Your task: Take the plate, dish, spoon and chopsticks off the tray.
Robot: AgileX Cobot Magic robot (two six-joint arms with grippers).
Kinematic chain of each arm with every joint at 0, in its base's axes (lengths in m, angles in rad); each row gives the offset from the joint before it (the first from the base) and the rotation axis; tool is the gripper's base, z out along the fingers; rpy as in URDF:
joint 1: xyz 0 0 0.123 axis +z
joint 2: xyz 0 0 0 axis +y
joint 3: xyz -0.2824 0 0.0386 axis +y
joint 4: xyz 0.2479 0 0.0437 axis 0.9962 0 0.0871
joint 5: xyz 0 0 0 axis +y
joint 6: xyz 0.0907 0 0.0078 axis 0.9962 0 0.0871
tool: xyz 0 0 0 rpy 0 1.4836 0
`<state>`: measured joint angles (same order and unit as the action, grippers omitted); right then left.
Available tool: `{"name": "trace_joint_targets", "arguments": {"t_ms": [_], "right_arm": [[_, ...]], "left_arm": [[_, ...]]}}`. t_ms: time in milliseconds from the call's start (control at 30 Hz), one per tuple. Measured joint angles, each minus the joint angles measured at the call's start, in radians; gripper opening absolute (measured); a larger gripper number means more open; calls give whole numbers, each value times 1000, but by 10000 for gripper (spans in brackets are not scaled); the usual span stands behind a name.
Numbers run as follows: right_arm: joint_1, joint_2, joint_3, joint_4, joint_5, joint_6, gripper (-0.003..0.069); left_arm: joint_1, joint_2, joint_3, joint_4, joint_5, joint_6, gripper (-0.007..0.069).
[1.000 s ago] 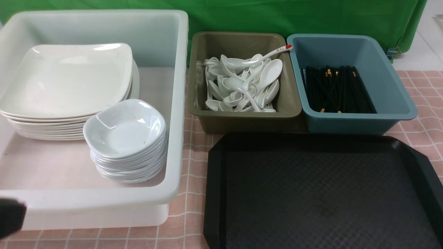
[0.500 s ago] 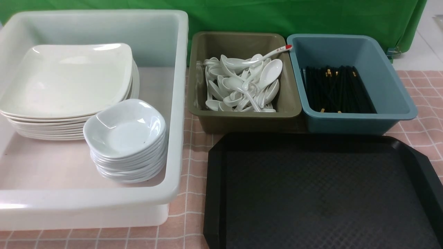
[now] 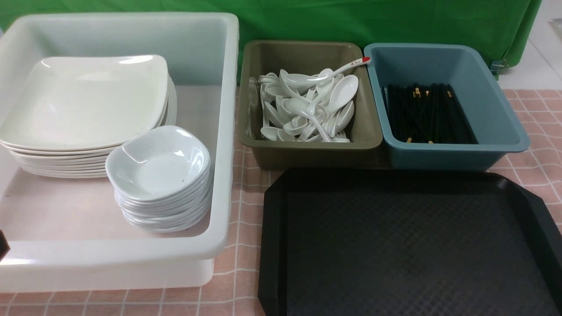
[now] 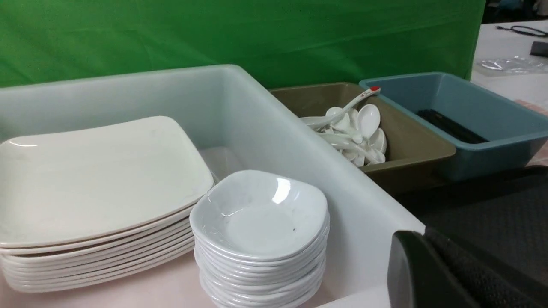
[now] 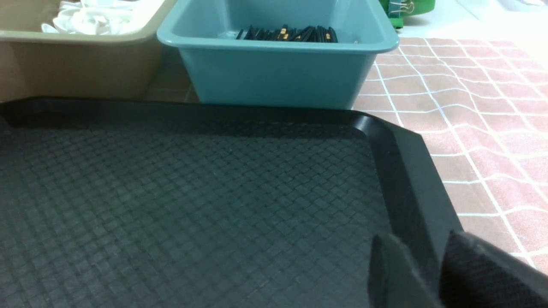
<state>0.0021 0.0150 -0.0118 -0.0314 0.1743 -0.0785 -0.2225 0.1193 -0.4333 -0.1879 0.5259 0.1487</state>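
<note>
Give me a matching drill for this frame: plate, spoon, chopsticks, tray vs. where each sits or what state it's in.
Things:
1. plate
2. spoon
3. chopsticks
4. tray

Places/states:
A. in the blue tub
B. bare, nothing on it
C. on top of a stack in the white tub
D. on the pile in the olive tub, red-tipped handle on the rim

Pairs: 1-C, 2-D, 3-A, 4-B

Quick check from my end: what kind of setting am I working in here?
Probably a staged canteen-style dish-sorting station rather than a real kitchen: a green backdrop cloth hangs behind, tubs on a pink checked tablecloth hold stacked plates, spoons and chopsticks, and a black tray sits in front.
</note>
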Motion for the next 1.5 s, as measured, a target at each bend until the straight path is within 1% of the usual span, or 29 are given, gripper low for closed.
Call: {"name": "trace_joint_targets", "arguments": {"t_ms": [67,133,200,233,267,300,333,400,533,667,833,1500], "right_arm": [[0,0,0,0,0,0,240],[0,0,0,0,0,0,240],[0,0,0,0,0,0,240],[0,0,0,0,0,0,240],[0,0,0,0,0,0,240],[0,0,0,0,0,0,240],[0,0,0,0,0,0,240],[0,0,0,0,0,0,240],[0,0,0,0,0,0,240],[0,0,0,0,1,0,240],[0,0,0,0,1,0,240],[0,0,0,0,1,0,240]], "left_arm": [[0,0,24,5,-37,0,-3],[2,1,72,17,-127,-6,-3],[31,2,157,70,-275,-58,-3],[31,2,164,70,-275,-58,-3],[62,2,213,105,-326,-102,-3],[95,1,253,126,-347,-137,-3],[106,0,265,132,-349,-149,-3],[177,-36,340,152,-349,-190,-3],[237,-106,420,160,-356,-208,-3],[244,-120,439,160,-351,-211,-2],[228,-120,439,171,-308,-213,-2],[223,-120,439,181,-304,-213,-2]]}}
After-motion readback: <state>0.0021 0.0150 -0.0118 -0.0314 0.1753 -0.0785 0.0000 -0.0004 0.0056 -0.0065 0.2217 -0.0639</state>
